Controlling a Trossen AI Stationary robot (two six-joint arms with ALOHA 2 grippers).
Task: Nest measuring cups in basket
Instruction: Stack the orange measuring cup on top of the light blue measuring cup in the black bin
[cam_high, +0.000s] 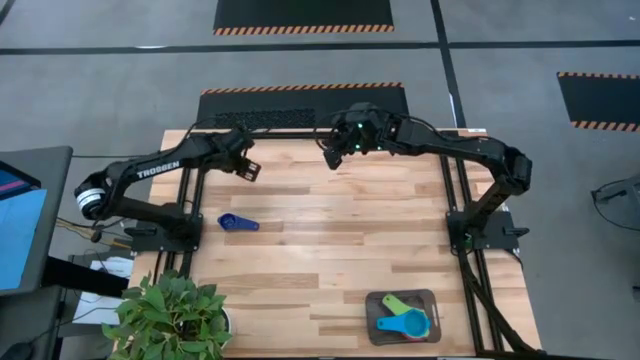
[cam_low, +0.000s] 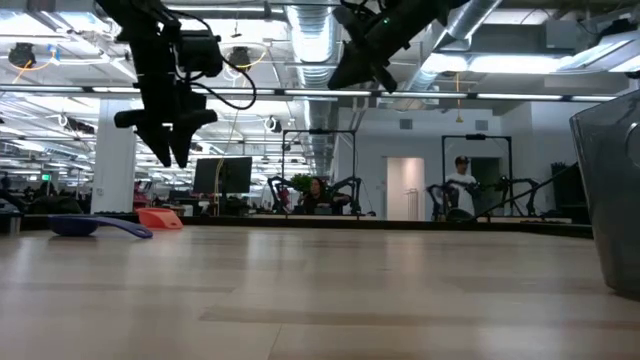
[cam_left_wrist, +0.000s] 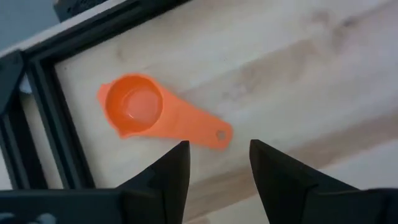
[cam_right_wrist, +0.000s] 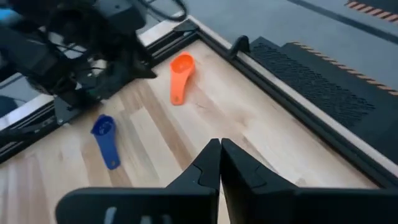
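An orange measuring cup (cam_left_wrist: 143, 112) lies open side up near the table's far left corner, its handle toward my left gripper (cam_left_wrist: 217, 155). That gripper hangs open above the handle end and touches nothing; in the low view, my left gripper (cam_low: 170, 135) is well above the table. A blue cup (cam_high: 237, 222) lies on the wood at the left. The basket (cam_high: 372, 305) at the near right holds a green cup (cam_high: 397, 303) and a light blue cup (cam_high: 400, 322), with yellow and red showing beside them. My right gripper (cam_right_wrist: 219, 163) is shut, empty and high over the far middle.
A potted plant (cam_high: 170, 318) stands at the near left corner. A black frame rail (cam_left_wrist: 37, 106) runs along the far and left table edges next to the orange cup. Bare wood lies between the blue cup and the basket.
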